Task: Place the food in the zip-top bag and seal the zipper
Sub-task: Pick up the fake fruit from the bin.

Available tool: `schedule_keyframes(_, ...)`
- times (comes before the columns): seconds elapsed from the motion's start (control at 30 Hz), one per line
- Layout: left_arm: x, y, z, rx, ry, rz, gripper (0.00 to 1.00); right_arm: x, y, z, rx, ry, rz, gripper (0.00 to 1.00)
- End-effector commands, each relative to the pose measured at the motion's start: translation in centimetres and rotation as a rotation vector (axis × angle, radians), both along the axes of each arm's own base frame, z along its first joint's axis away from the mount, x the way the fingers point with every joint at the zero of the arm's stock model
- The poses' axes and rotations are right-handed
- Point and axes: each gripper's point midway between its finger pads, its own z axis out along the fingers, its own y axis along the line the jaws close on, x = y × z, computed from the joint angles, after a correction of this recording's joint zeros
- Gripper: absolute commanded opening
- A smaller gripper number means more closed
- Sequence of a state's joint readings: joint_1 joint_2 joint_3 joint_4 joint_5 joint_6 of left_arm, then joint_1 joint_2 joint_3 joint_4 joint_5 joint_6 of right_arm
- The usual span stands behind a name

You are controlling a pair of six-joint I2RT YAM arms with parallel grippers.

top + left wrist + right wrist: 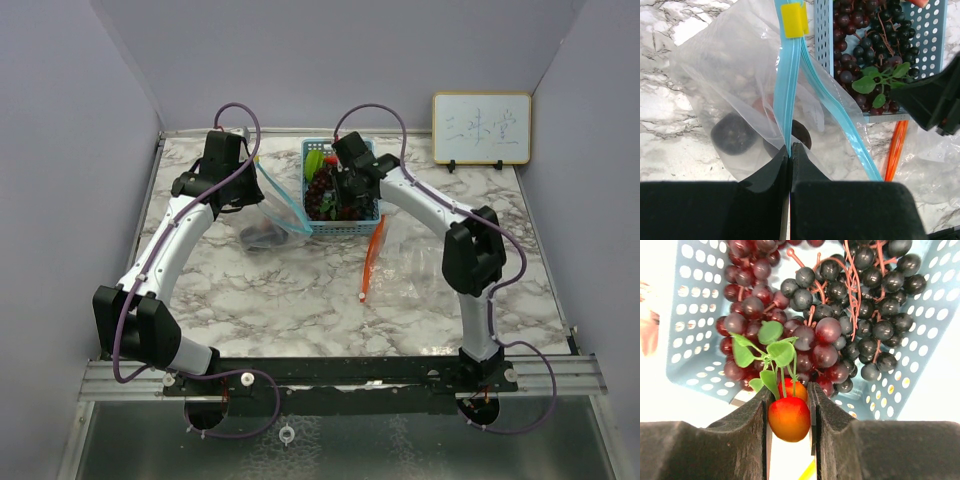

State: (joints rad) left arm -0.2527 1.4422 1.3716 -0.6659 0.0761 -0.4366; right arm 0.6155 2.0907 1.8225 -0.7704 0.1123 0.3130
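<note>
Over basket (690, 340) — right claw (789, 389) pinching cherry tomato (789, 419), grapes (825, 330) crowding; left claw (790, 146) pinching bag rim (787, 95).

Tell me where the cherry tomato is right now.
In the right wrist view the cherry tomato sits gripped in the right pincer, at the edge of the blue basket, next to the grapes.

The right gripper (346, 198) hangs over the light-blue basket (345, 228) of dark grapes (318, 196). Just left of the basket, the left gripper (247, 190) touches a blue-zippered bag (285, 210).
</note>
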Motion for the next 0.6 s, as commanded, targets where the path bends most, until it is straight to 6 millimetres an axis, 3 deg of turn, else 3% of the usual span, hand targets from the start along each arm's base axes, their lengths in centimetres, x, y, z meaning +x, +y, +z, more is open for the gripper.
schedule_keyframes(0.0, -0.1, -0.1, 1.0, -0.02, -0.033, -0.002, 0.0, 0.7, 1.5, 9.5, 0.145, -0.186, 0.055, 0.02)
schedule_keyframes(0.13, -0.2, -0.1, 0.9, -0.024, -0.032, -0.005, 0.0, 0.0, 2.9, 13.3, 0.25, -0.227, 0.111, 0.02)
schedule_keyframes(0.3, -0.1, -0.2, 0.8, -0.025, -0.029, -0.008, 0.0, -2.3, 6.1, 16.9, 0.399, -0.233, 0.259, 0.02)
schedule_keyframes(0.4, 0.0, -0.3, 0.8, -0.027, -0.029, -0.008, 0.0, -3.7, 7.7, 17.9, 0.446, -0.234, 0.325, 0.02)
schedule_keyframes(0.57, 0.1, -0.4, 0.9, -0.034, -0.028, -0.008, 0.0, -5.8, 10.8, 17.0, 0.486, -0.183, 0.412, 0.02)
